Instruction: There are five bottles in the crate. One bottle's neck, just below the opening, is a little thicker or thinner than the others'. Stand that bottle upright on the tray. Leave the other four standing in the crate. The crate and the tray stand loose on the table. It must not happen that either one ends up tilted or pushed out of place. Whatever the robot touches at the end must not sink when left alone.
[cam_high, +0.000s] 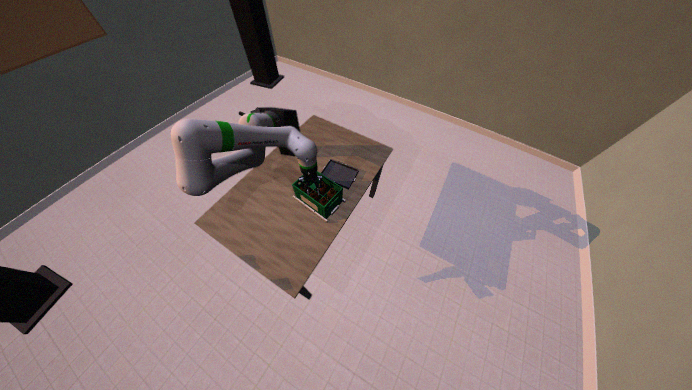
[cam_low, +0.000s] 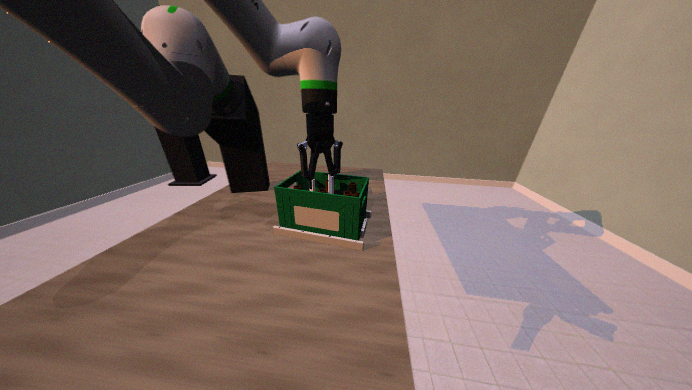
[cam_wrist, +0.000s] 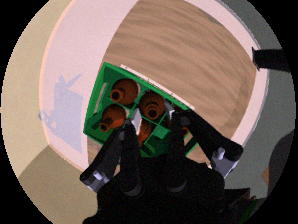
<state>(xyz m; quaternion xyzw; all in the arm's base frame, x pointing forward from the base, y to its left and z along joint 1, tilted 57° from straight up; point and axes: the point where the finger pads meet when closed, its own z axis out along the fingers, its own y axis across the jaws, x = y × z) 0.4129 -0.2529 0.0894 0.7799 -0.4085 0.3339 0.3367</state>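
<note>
The green crate (cam_low: 322, 207) stands on the wooden table and holds brown bottles, whose tops (cam_low: 352, 188) show just above its rim. It also shows in the top view (cam_high: 318, 196) and in the wrist view (cam_wrist: 127, 112). My gripper (cam_low: 320, 185) points straight down, with its fingertips just inside the crate near its middle. The fingers are partly open, with a gap between them. In the wrist view the fingertips stand on either side of one bottle top; I cannot tell whether they touch it. Three other bottle tops (cam_wrist: 125, 88) lie beyond the fingers. The dark tray (cam_high: 340, 173) lies beside the crate.
The crate rests on a thin pale board (cam_low: 320, 237) near the table's right edge. The robot's dark base (cam_low: 240, 135) stands at the table's far left. The tray is hidden behind the crate in the exterior view.
</note>
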